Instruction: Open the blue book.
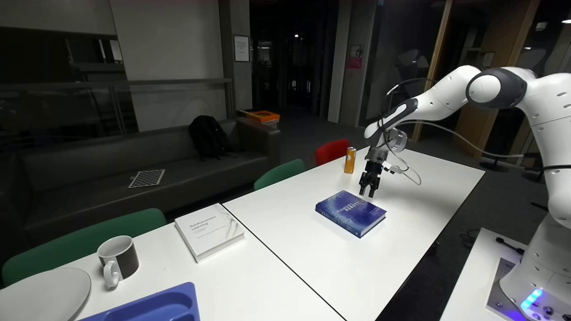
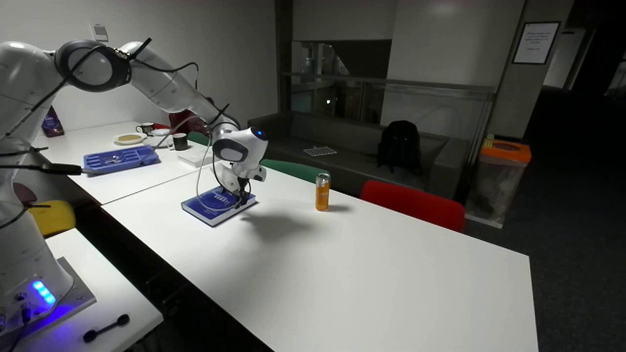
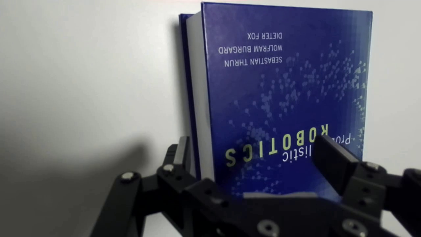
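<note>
The blue book [image 1: 350,213] lies flat and closed on the white table, and it also shows in an exterior view [image 2: 208,208]. In the wrist view the blue book [image 3: 289,82] has its cover up, lettering upside down, and its white page edge facing left. My gripper [image 1: 366,194] is open and empty, pointing down near the page-edge side of the book. In the wrist view my gripper [image 3: 253,144] has its left finger beside the page edge and its right finger over the cover. I cannot tell the exact height of the fingertips.
An orange can [image 1: 350,160] stands behind the gripper near the table's far edge. A white book [image 1: 209,232] lies across the table seam. A blue tray [image 1: 156,307], a mug [image 1: 125,261] and a plate [image 1: 44,292] are farther along. Chairs line the far edge.
</note>
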Controlling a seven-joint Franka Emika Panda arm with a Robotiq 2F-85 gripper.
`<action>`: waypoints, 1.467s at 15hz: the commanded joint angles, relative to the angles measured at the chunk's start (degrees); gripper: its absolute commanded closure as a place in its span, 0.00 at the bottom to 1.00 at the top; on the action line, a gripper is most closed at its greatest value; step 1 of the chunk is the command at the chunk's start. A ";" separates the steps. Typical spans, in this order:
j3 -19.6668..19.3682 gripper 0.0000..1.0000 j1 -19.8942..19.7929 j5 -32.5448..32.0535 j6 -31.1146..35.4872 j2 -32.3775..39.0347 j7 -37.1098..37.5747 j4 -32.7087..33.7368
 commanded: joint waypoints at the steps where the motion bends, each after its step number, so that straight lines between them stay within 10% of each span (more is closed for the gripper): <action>1: 2.73 0.00 -3.07 0.71 -2.27 1.71 -1.30 2.98; 22: 5.16 0.00 -5.00 1.68 -9.27 5.67 -0.27 7.56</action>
